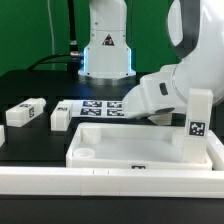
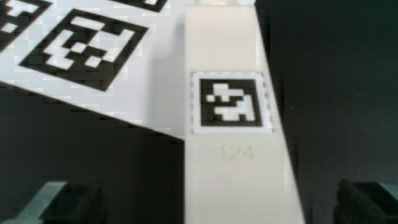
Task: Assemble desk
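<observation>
The white tray-like tabletop lies in the foreground. One white leg with a black-and-white tag stands upright at its corner on the exterior view's right. My gripper is beside that leg, its fingers mostly hidden by the hand. In the wrist view a different leg runs between my fingers. My gripper is open, with a dark gap on each side of the leg. Two more legs lie on the table at the exterior view's left.
The marker board lies behind the tabletop and also shows in the wrist view. A long white border bar runs along the front. The robot base stands at the back.
</observation>
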Available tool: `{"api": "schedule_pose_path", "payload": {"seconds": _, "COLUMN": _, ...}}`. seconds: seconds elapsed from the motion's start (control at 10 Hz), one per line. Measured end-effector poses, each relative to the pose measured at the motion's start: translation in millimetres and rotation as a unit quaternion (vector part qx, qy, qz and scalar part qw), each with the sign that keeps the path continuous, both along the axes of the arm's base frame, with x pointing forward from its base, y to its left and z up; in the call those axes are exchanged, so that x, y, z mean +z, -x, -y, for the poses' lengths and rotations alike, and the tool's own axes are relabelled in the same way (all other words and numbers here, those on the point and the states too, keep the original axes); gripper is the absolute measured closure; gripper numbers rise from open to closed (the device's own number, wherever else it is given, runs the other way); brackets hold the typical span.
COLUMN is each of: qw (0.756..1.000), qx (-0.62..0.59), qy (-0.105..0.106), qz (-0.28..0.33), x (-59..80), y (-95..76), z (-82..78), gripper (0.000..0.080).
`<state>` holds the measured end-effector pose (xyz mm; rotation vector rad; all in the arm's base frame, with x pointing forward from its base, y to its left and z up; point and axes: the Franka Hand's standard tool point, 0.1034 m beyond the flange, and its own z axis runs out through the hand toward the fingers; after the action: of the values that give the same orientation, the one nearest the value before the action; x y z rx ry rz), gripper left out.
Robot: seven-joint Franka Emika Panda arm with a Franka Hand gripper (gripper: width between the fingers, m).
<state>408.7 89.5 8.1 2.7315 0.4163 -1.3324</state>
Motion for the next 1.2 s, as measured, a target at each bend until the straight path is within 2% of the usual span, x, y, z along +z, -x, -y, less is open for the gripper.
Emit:
{"api": "schedule_pose_path", "payload": {"seconds": 0.2, "qw": 1.000, "qx": 0.000, "qy": 0.000, "qz": 0.000, "x": -0.2, "y": 0.0, "z": 0.1, "gripper": 0.0179}}
{"api": "schedule_pose_path", "payload": {"seconds": 0.3, "qw": 1.000, "qx": 0.000, "qy": 0.000, "qz": 0.000, "x": -0.2, "y": -0.1, "z": 0.3, "gripper": 0.0373}}
{"api": "schedule_pose_path", "payload": {"seconds": 0.4, "qw": 1.000, "qx": -0.001, "qy": 0.000, "qz": 0.000, "x": -0.2, "y": -0.2, "z": 0.5, "gripper": 0.0373}}
{"api": "schedule_pose_path", "payload": {"seconds": 0.5, "qw": 1.000, "qx": -0.001, "qy": 0.000, "qz": 0.000, "x": -0.1, "y": -0.6, "z": 0.8, "gripper": 0.0512}}
{"api": "schedule_pose_path", "payload": {"seconds": 0.8, "qw": 1.000, "qx": -0.002, "qy": -0.001, "qz": 0.002, "x": 1.5, "y": -2.2, "z": 2.1, "gripper": 0.0511}}
{"api": "schedule_pose_path", "payload": {"seconds": 0.9, "qw": 1.000, "qx": -0.006, "qy": -0.001, "qz": 0.005, "x": 6.1, "y": -5.5, "z": 5.8, "gripper": 0.0511}}
{"api": "schedule_pose_path", "payload": {"seconds": 1.0, "qw": 1.000, "qx": -0.008, "qy": -0.007, "qz": -0.009, "x": 23.1, "y": -8.5, "z": 13.7, "gripper": 0.0511}}
{"api": "schedule_pose_path", "payload": {"seconds": 1.1, "qw": 1.000, "qx": -0.018, "qy": -0.009, "qz": -0.020, "x": 51.9, "y": -20.0, "z": 25.3, "gripper": 0.0511}}
{"api": "schedule_pose_path", "payload": {"seconds": 1.2, "qw": 0.999, "qx": -0.031, "qy": -0.006, "qz": -0.032, "x": 74.8, "y": -31.7, "z": 35.7, "gripper": 0.0511}}
